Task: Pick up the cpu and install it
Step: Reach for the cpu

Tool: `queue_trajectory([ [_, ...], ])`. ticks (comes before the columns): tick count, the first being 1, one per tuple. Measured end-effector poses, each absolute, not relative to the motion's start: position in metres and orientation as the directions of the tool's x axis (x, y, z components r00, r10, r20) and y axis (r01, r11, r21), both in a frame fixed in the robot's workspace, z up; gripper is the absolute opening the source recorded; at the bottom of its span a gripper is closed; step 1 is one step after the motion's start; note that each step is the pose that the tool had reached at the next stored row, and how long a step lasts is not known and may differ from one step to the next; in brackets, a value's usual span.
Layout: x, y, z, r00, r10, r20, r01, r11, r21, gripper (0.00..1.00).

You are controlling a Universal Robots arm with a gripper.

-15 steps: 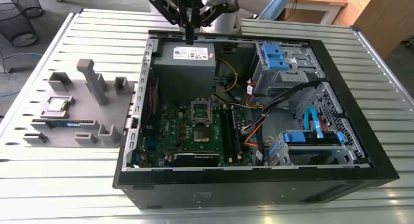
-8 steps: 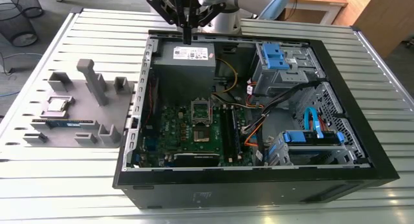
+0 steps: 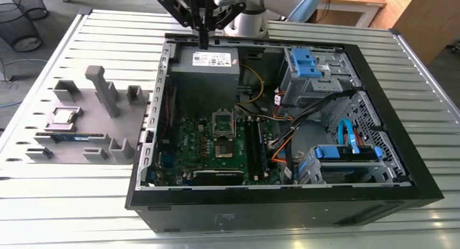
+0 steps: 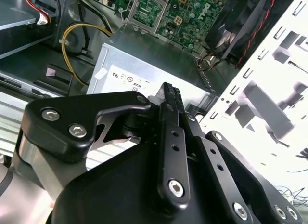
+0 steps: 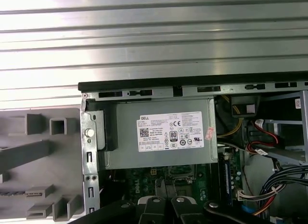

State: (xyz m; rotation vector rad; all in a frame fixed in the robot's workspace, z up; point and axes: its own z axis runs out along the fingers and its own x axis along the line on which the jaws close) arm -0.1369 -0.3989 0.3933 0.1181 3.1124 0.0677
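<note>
Gripper (image 3: pixel 203 43) pressed together, empty, hangs over the computer case's (image 3: pixel 287 211) far edge. Cpu (image 3: pixel 63 116) lies flat on the fixture plate (image 3: pixel 90 111), well apart from it, toward the exterior view's left and nearer.

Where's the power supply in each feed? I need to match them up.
Exterior view: power supply, beneath the claw.
Second wrist view: power supply just beyond the claw.
First wrist view: power supply between case rim and motherboard.
Shared landmark: the motherboard's CPU socket.
</note>
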Motion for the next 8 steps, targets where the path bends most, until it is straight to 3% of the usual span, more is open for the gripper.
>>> queue_trajectory([
  [8, -0.1392, -0.3989, 0.3933, -0.997, 0.076, -0.024, 0.075, 0.996, 0.044, 0.11],
])
